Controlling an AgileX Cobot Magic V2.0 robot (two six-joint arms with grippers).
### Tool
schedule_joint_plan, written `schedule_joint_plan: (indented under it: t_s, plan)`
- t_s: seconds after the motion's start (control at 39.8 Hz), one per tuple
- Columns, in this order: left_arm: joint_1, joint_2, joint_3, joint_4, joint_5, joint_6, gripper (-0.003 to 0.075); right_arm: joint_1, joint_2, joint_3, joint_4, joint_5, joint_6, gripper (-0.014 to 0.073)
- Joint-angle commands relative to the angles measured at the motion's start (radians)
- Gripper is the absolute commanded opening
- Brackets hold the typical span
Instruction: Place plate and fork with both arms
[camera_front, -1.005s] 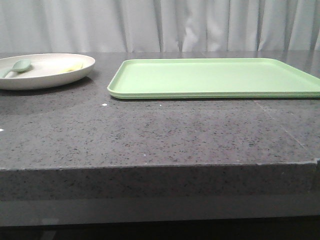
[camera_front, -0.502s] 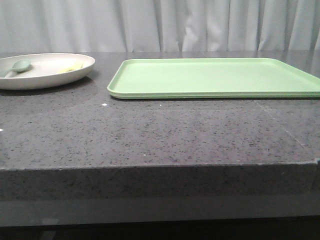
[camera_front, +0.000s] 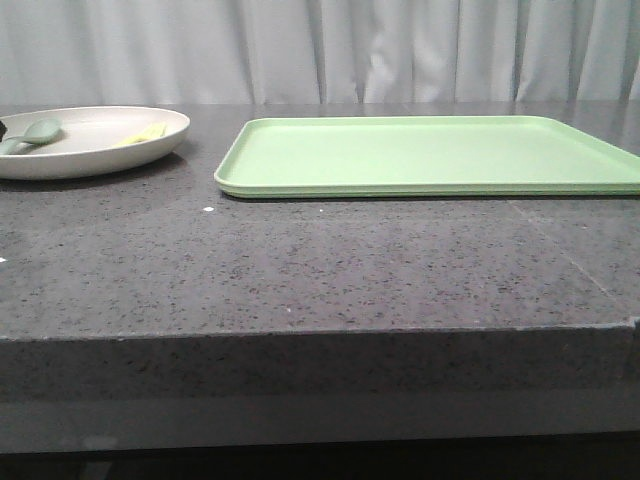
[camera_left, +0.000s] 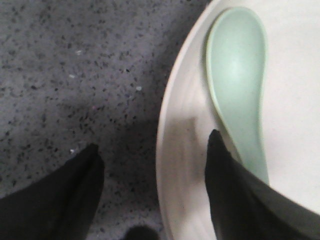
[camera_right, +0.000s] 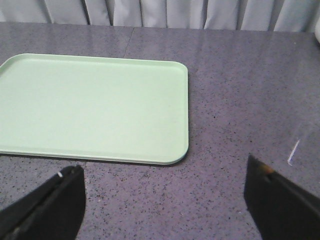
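The cream plate (camera_front: 95, 160) sits at the table's far left. On it lie the pale-yellow fork (camera_front: 145, 133) and a grey-green spoon (camera_front: 40, 131). My left gripper (camera_left: 154, 140) is open and straddles the plate's rim (camera_left: 182, 125). One finger is over the table outside the plate, the other inside it beside the spoon (camera_left: 235, 65). In the front view only a dark tip shows at the left edge. The fork is out of the left wrist view. My right gripper (camera_right: 164, 166) is open and empty over bare table, near a corner of the green tray (camera_right: 95, 105).
The light-green rectangular tray (camera_front: 430, 155) lies empty at the middle and right of the grey stone table (camera_front: 300, 270). White curtains hang behind the table. The table's front edge is near the camera.
A dark tip of my left gripper has come into the front view at the left edge, by the plate and spoon. Plate, fork and tray have not moved.
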Motion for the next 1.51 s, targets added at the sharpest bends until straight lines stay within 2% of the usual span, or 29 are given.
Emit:
schedule_joint_plan:
  t_s: [0.0, 0.05, 0.3, 0.45, 0.68, 0.88, 1.18, 1.48]
  plan:
    - [0.002, -0.036, -0.058, -0.045, 0.000, 0.001, 0.0413, -0.002, 0.011, -0.036, -0.007, -0.082, -0.002, 0.0662]
    - [0.002, -0.029, -0.064, -0.045, 0.002, 0.001, 0.0388, -0.002, 0.011, -0.036, -0.007, -0.082, -0.002, 0.0662]
    - [0.002, -0.029, -0.069, -0.043, -0.023, 0.002, 0.0088, -0.002, 0.011, -0.036, -0.007, -0.076, -0.002, 0.0662]
    - [0.002, -0.029, -0.069, -0.043, -0.036, 0.002, -0.0018, -0.002, 0.011, -0.036, -0.007, -0.076, -0.002, 0.0662]
    - [0.000, -0.043, -0.069, -0.048, -0.012, 0.002, -0.0018, -0.002, 0.011, -0.036, -0.007, -0.076, -0.002, 0.0662]
    - [-0.017, -0.091, -0.069, -0.134, 0.018, -0.003, -0.0018, -0.002, 0.011, -0.036, -0.007, -0.076, -0.002, 0.0662]
    - [-0.153, -0.105, -0.069, -0.134, 0.012, -0.118, -0.0018, -0.002, 0.011, -0.036, -0.007, -0.073, -0.002, 0.0662]
    - [-0.302, -0.105, -0.069, -0.142, -0.085, -0.221, -0.0018, -0.002, 0.011, -0.036, -0.007, -0.070, -0.002, 0.0662]
